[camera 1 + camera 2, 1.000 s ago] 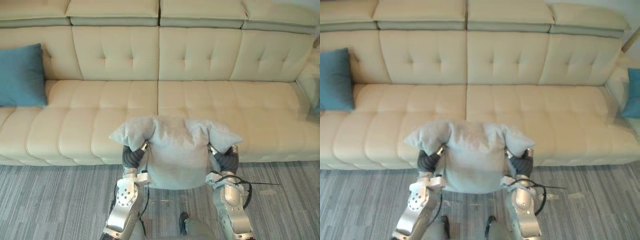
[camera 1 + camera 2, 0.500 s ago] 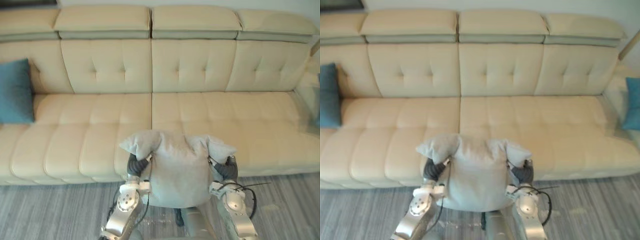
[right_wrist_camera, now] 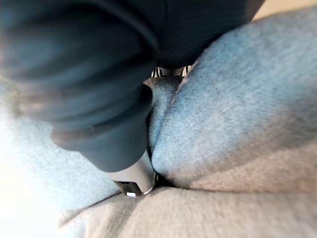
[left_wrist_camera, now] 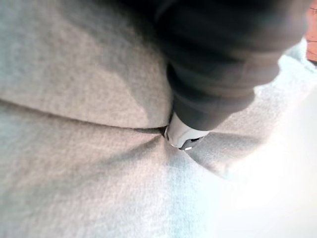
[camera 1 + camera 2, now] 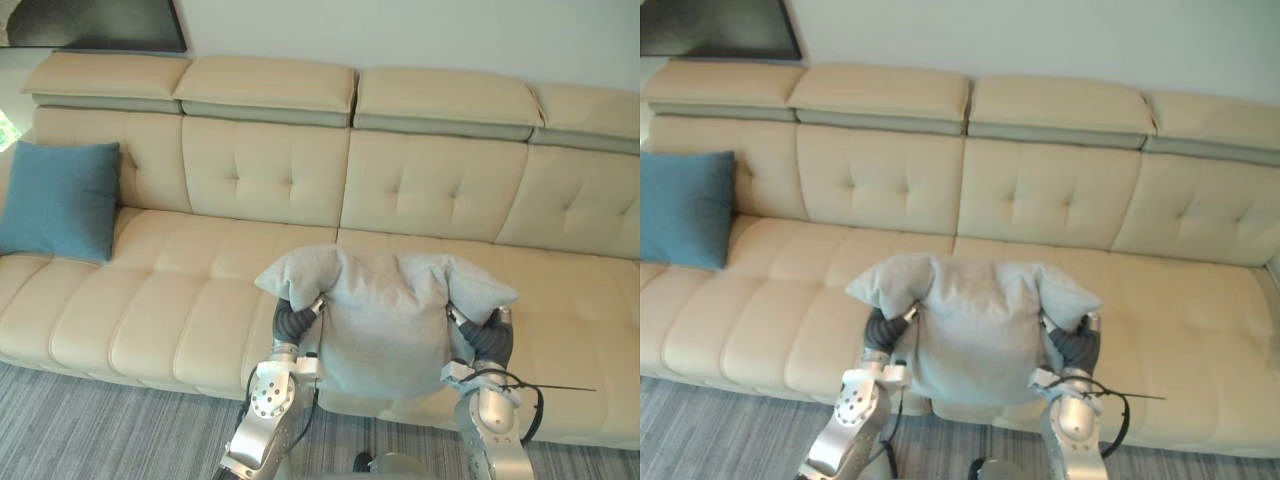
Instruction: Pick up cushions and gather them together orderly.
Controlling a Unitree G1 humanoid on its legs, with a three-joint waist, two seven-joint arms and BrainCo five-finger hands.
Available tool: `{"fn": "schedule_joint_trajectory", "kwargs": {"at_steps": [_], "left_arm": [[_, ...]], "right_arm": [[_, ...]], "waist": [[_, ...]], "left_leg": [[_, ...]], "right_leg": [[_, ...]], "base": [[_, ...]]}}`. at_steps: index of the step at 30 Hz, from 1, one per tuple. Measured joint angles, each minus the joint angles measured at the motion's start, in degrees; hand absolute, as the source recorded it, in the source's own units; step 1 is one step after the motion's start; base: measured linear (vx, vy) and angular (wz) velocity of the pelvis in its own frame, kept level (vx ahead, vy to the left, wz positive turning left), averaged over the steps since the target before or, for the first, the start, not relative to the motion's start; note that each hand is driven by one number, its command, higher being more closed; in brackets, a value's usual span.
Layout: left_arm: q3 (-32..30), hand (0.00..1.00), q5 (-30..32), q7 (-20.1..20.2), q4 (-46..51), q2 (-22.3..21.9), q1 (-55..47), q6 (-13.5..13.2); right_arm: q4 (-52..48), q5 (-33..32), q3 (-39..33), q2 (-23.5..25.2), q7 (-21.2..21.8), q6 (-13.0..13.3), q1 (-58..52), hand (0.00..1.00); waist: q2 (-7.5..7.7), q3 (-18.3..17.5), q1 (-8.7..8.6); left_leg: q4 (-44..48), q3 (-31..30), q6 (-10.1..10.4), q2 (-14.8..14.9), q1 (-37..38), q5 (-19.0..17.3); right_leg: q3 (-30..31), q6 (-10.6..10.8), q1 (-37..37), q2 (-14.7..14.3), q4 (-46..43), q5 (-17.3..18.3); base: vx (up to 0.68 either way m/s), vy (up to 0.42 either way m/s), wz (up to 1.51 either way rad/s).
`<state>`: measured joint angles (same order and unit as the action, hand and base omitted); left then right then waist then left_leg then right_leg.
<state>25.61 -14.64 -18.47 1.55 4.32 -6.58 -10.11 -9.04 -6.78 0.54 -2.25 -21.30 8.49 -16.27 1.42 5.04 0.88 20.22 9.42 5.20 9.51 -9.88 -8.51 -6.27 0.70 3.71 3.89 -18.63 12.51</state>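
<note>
Grey fabric cushion (image 5: 385, 330): being held up between both hands, hanging in front of the seat's front edge near the middle of the sofa. Its top corners are flopping outward over the wrists.
Left hand (image 5: 293, 322): pressing into the cushion's left side under the drooping corner. Its dark ribbed cover is showing and the rest is sinking into a fabric fold, so I cannot tell how far it is closing.
Right hand (image 5: 487, 335): pressing into the cushion's right side the same way, buried in a fold. I cannot tell its closure either.
Square blue cushion (image 5: 60, 200): leaning upright against the backrest at the sofa's left end, well apart from the grey one.
Cream tufted leather sofa (image 5: 180, 300): spanning the view behind the held cushion.
Grey striped carpet (image 5: 80, 430): running along the sofa's front.
</note>
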Motion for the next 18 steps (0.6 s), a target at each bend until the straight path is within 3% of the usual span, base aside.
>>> {"fn": "schedule_joint_trajectory", "kwargs": {"at_steps": [3, 8, 13, 18], "left_arm": [[0.3, 1.0, -0.1, 0.0, 0.0, 0.1, 0.0, 0.0], [0.3, 1.0, 0.0, 0.0, -0.4, 1.5, 1.0, 0.0], [0.0, 1.0, 1.0, -2.8, -1.9, 4.7, 8.0, 0.1], [-2.9, 1.0, 1.1, -8.3, -4.6, 5.6, 23.7, 0.0]], "right_arm": [[1.2, 0.1, -0.1, -0.1, 0.0, -0.1, 0.2, 1.0], [5.2, 0.1, -0.1, -0.3, 0.0, 0.0, 5.0, 1.0], [10.3, 0.7, 1.7, -3.3, -1.7, -0.2, 15.9, 1.0], [14.4, 2.5, 3.1, -7.0, -6.3, -0.3, 34.4, 1.0]], "waist": [[0.61, -1.5, 0.22], [1.03, -1.9, -0.34], [0.7, -1.7, -0.34], [-0.32, 2.9, -0.23]], "left_leg": [[-0.2, 1.5, -0.5, -0.8, 0.1, -0.3], [-1.4, 2.9, -1.2, -1.4, 0.2, 0.3], [-7.2, 6.0, -1.8, -2.1, -1.1, 3.9], [-4.8, 7.0, -2.8, -1.1, -9.5, 5.3]], "right_leg": [[1.5, 1.3, 0.2, 0.7, 1.7, -0.8], [2.9, 1.5, 0.4, 0.8, 3.8, -2.5], [6.0, 1.6, 4.0, 0.6, 8.6, -6.8], [7.3, 1.9, 11.9, -0.1, 8.8, -10.2]], "base": [[0.03, 0.104, -0.16], [0.01, 0.049, -0.15], [-0.04, 0.018, -0.29], [-0.1, 0.022, -0.16]]}}
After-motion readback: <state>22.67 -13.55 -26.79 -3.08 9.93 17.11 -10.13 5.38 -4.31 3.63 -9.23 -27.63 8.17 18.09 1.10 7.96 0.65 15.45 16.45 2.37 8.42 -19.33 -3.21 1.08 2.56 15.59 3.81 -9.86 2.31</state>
